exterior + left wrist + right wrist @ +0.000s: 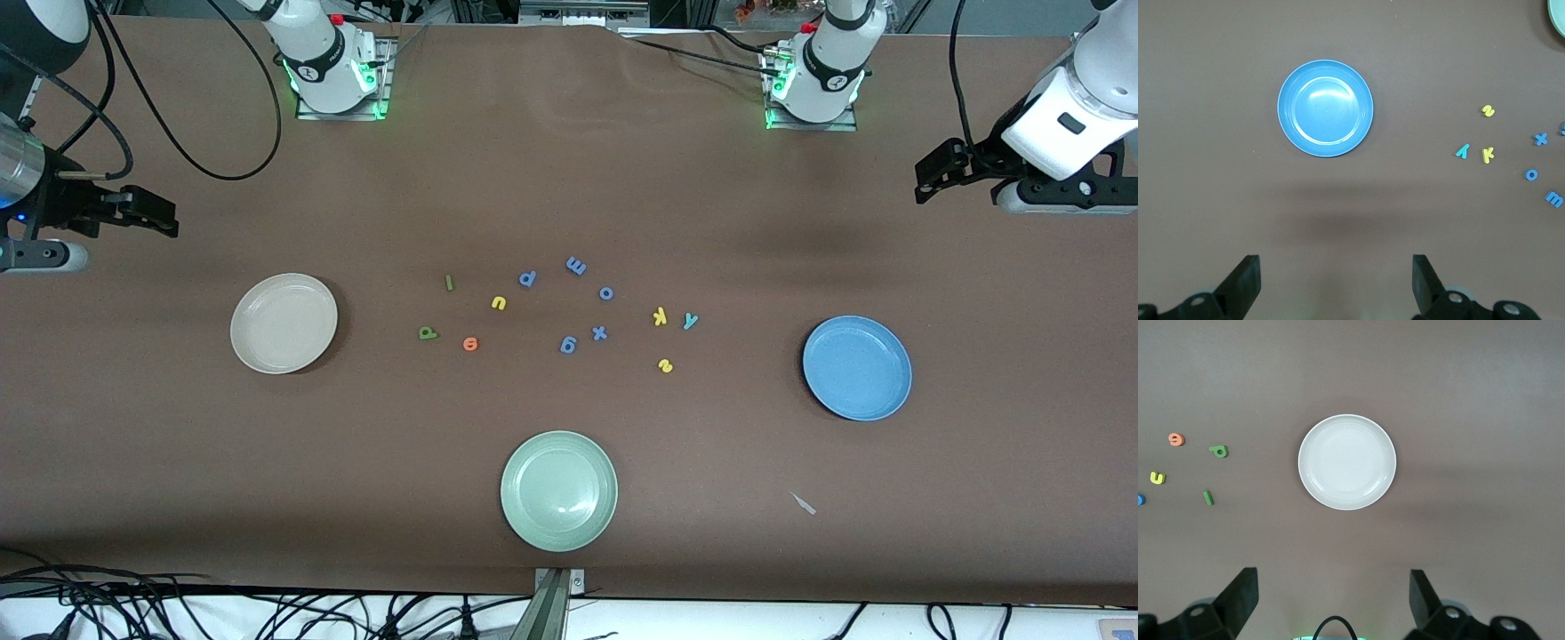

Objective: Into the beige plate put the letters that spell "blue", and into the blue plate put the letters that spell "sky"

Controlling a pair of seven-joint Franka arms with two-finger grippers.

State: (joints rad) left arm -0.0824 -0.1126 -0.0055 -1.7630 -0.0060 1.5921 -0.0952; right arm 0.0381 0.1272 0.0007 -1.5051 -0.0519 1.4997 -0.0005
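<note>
The beige plate lies empty toward the right arm's end of the table. The blue plate lies empty toward the left arm's end. Between them, loose on the table, are the dark green b, green l, yellow u and orange e. Closer to the blue plate are the yellow k, teal y and yellow s. My right gripper hangs open high over its table end. My left gripper hangs open over the other end.
Several all-blue letters lie mid-table between the two groups: p, m, o, x, g. A pale green plate sits empty nearest the front camera. A small pale scrap lies near the front edge.
</note>
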